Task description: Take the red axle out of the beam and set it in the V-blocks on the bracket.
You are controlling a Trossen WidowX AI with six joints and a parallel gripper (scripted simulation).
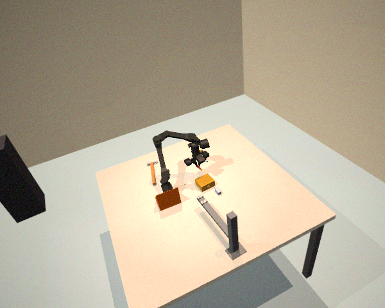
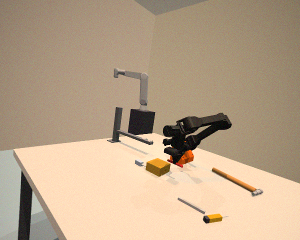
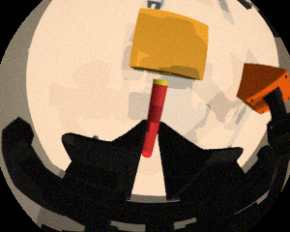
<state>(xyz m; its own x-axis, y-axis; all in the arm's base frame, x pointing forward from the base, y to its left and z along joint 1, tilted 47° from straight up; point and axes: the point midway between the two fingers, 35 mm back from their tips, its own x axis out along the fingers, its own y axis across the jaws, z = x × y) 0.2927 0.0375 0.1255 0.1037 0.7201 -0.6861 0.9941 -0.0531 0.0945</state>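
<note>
I'm gripping the red axle (image 1: 199, 167) (image 2: 179, 165) (image 3: 155, 113) around its middle, my gripper (image 1: 197, 164) (image 2: 175, 161) (image 3: 152, 124) closing on it from both sides, and I'm holding it up off the table (image 1: 269, 199) (image 2: 93, 186) (image 3: 53, 63). In the wrist view its yellow end is pointing toward 12 o'clock, at the amber block (image 1: 205, 181) (image 2: 158, 166) (image 3: 170, 43); the axle is fully out, a gap showing between them. From above, the block is sitting on the table at 5 o'clock from my fingers, with a small grey-blue piece (image 1: 218, 190) (image 2: 139, 162) lying at its 4 o'clock. The bracket (image 1: 232, 231) (image 2: 117, 124) is standing upright farther off, its V-blocks (image 1: 201, 199) (image 2: 148, 140) sitting at 6 o'clock from me, no axle in them. The hammer (image 1: 153, 174) (image 2: 232, 179) is lying at 9 o'clock, the orange mount (image 1: 168, 199) (image 2: 187, 157) (image 3: 263, 79) standing near 7 o'clock. In the exterior view, a thin grey bar (image 2: 191, 205) and a yellow tool (image 2: 214, 218) with a dark end are lying at 5 o'clock from my gripper, while a pale arm (image 2: 143, 87) is standing on a black box (image 2: 141, 121) toward 11 o'clock.
</note>
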